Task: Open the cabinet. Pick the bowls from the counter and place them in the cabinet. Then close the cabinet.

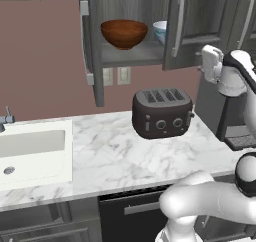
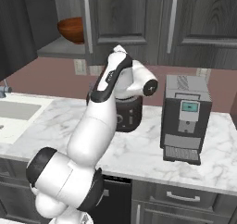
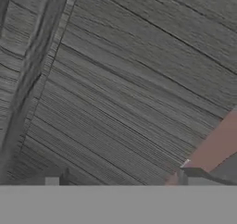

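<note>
The cabinet point(image 1: 130, 31) hangs on the wall above the counter point(image 1: 115, 156), and both of its doors stand open. Both bowls already rest on its grey inner shelf point(image 1: 132, 55): the brown bowl point(image 1: 124, 33) sits at the centre, and the white bowl point(image 1: 161, 31) sits just beside it to the right, partly hidden behind the right door point(image 1: 192, 26). No bowl is seen on the counter. By this evidence the placing step appears complete, and the step in hand is closing the cabinet.

The gripper point(image 3: 118, 183) faces a dark panel at close range; in the hand view, the two finger tips point(image 3: 52, 180) stand far apart at the bottom edge with nothing between them. The claw is therefore wide and empty.

The next move calls for contact on the outer face or free edge of the right door, followed by a push along its hinge arc until it seats. The left door point(image 1: 92, 46) requires the same treatment.

Materials and shapes:
- Cabinet doors: dark grey wood grain, recessed panels, long vertical silver bar handles point(image 1: 178, 25).
- Brown bowl: round, glossy, reddish wood.
- Counter: white marble with grey veining, thick edge, inset white sink point(image 1: 30, 151).
- Toaster point(image 1: 162, 112): dark, rounded, four slots, two front dials.
- Coffee machine point(image 2: 185, 117): boxy, grey metal.
</note>
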